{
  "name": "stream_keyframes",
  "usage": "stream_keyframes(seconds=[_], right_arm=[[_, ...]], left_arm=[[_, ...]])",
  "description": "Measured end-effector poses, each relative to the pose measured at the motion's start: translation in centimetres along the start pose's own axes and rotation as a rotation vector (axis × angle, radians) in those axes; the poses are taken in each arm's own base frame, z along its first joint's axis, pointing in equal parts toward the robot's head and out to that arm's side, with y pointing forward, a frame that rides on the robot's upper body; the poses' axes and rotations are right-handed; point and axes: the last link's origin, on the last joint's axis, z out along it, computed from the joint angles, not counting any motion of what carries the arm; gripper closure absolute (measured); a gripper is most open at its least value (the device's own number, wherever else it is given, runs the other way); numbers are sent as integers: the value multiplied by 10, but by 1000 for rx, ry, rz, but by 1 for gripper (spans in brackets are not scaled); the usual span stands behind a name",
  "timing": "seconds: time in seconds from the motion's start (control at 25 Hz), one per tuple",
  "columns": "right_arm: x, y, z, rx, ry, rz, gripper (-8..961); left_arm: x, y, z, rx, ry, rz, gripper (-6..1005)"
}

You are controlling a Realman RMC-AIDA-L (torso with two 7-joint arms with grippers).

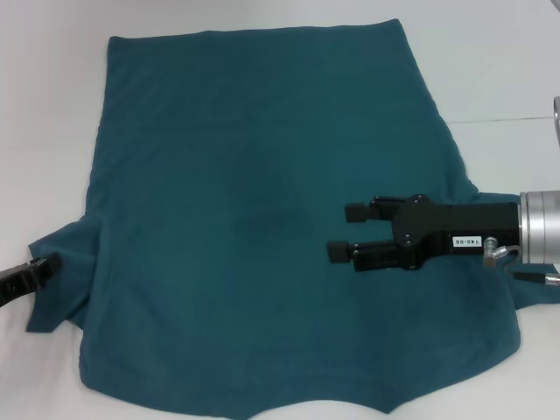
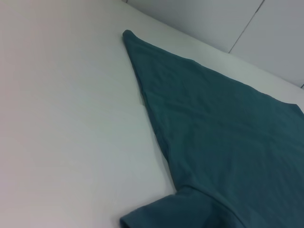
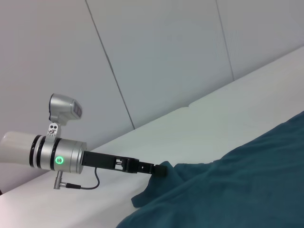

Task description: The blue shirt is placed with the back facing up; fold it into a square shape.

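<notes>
The blue shirt [image 1: 245, 175] lies spread flat on the white table [image 1: 44, 131], plain side up, with its hem at the far side and its sleeves near me. My right gripper [image 1: 342, 231] hovers open over the shirt's right half, pointing left, with nothing between its fingers. At the near left, my left gripper [image 1: 51, 262] is closing on the edge of the left sleeve. The right wrist view shows that left gripper [image 3: 164, 170] with the sleeve of the shirt [image 3: 237, 190] peaked up to its tip. In the left wrist view the shirt [image 2: 228, 133] lies smooth.
Bare white table [image 2: 57, 118] borders the shirt on the left and at the far side. A seam in the tabletop [image 1: 507, 120] runs off to the right. Grey wall panels [image 3: 166, 57] stand behind the table's left edge.
</notes>
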Motion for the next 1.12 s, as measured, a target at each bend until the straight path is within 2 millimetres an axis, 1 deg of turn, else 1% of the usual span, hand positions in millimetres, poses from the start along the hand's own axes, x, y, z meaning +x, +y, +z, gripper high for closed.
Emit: stream_keyframes(seconds=[0.04, 0.28, 0.76, 1.12], right_arm=[[0, 0, 0, 0, -1, 0, 38], [0, -1, 1, 13, -8, 4, 38], [-3, 1, 8, 5, -70, 31, 38], [0, 2, 12, 0, -82, 58, 38]], left_arm=[[0, 0, 0, 0, 0, 0, 781], [2, -2, -1, 7, 6, 4, 997], [21, -24, -13, 107, 53, 35, 996], [40, -21, -9, 101, 69, 75, 997]])
